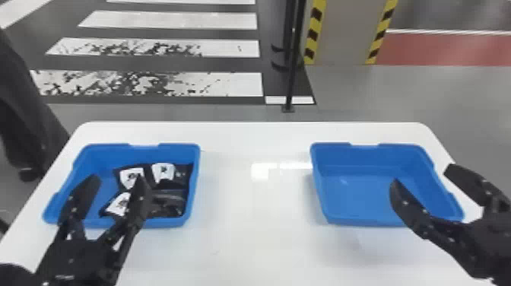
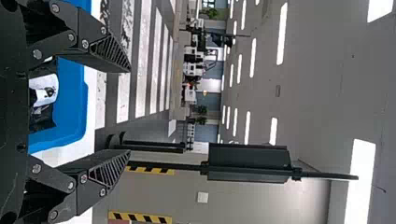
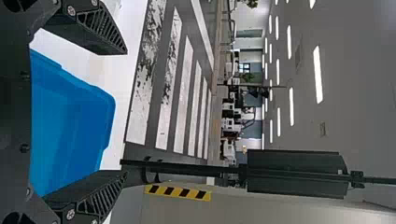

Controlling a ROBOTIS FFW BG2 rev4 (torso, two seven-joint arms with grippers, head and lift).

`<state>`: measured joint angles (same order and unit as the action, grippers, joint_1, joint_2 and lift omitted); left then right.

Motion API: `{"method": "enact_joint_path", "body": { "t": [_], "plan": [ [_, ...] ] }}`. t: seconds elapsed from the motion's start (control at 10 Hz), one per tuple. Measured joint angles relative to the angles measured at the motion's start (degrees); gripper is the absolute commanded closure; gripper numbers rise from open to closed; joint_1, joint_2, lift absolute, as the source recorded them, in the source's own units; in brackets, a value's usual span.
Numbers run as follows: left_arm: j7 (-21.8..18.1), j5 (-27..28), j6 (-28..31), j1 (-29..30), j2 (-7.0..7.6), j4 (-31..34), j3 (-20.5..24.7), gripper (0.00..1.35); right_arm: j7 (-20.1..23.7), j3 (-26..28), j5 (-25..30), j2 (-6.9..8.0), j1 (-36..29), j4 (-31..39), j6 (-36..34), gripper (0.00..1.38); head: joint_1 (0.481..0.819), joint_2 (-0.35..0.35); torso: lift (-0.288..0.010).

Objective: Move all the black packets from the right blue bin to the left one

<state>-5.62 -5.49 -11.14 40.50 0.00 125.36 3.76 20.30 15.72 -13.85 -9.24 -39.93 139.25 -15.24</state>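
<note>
In the head view my left gripper (image 1: pixel 114 186) stands open over the left blue bin (image 1: pixel 110 152), with nothing between its fingers. Several black packets (image 1: pixel 173 182) with white labels lie in that bin, mostly toward its right side; a finger covers part of them. My right gripper (image 1: pixel 422 182) is open above the right side of the right blue bin (image 1: pixel 361 220), whose visible floor is bare. The left wrist view has the open left gripper (image 2: pixel 130 111) with a labelled packet (image 2: pixel 44 88) beyond it. In the right wrist view the right gripper (image 3: pixel 126 113) is open near the right bin (image 3: pixel 74 121).
Both bins stand on a white table (image 1: pixel 251 243), with a wide gap between them. Past its far edge a black post (image 1: pixel 292 76) rises from the floor. A person's dark-clothed leg shows beyond the table's left edge.
</note>
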Motion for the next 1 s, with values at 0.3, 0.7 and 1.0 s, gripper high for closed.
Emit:
{"method": "enact_joint_path", "body": {
  "t": [0.3, 0.7, 1.0],
  "plan": [
    [0.0, -0.46, -0.02, 0.1, 0.0, 0.0, -0.1, 0.46, 0.0, 0.04, -0.4, -0.01, -0.12, -0.18, 0.3, 0.12, 0.695, -0.023, -0.14],
    [0.0, -1.27, 0.25, 0.14, 0.0, 0.0, -0.46, 0.46, -0.26, 0.05, -1.12, 0.01, -0.14, -0.31, 0.34, 0.13, 0.695, -0.027, -0.14],
    [0.0, -1.34, 0.78, 0.13, 0.0, 0.0, -0.48, 0.46, -0.67, 0.04, -1.51, 0.09, -0.34, -0.36, 0.58, 0.13, 0.695, -0.029, -0.14]
  ]
}}
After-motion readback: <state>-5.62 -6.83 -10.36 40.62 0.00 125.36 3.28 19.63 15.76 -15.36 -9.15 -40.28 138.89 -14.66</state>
